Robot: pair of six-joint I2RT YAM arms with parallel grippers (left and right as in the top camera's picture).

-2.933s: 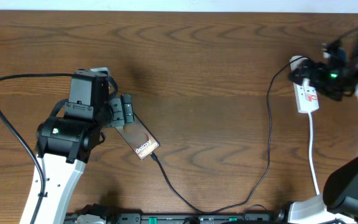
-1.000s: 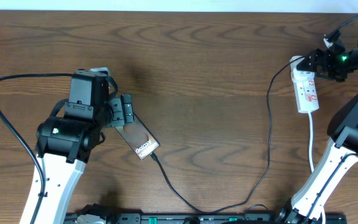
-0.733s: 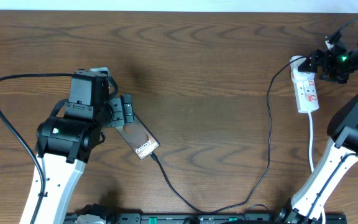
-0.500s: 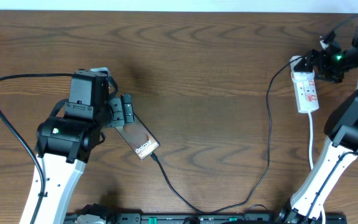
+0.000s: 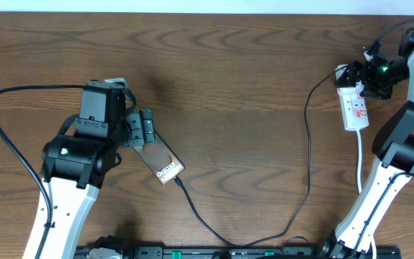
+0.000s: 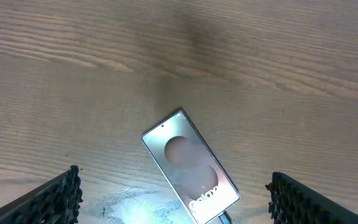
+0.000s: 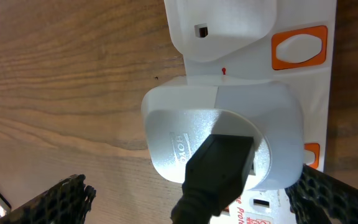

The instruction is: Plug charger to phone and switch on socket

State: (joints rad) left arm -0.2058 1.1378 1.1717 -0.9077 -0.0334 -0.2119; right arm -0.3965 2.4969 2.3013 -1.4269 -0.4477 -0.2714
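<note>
Phone (image 5: 165, 167) flat on worktop (image 5: 236, 86), left of centre; charger (image 5: 308, 158) tip meets its lower edge. Left gripper (image 5: 141, 129) above the phone's upper end, jaws spread wide, holding nothing. Socket (image 5: 354, 111) at far right. Right gripper (image 5: 367, 70) over its plug end, jaws released, straddling a white plug (image 7: 219, 134).

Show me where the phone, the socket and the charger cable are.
phone (image 6: 190, 165), left wrist view, middle of its face.
socket (image 5: 356, 114), overhead view, white body by the red marks.
charger (image 5: 307, 151), overhead view, straight stretch of the cable.
</note>
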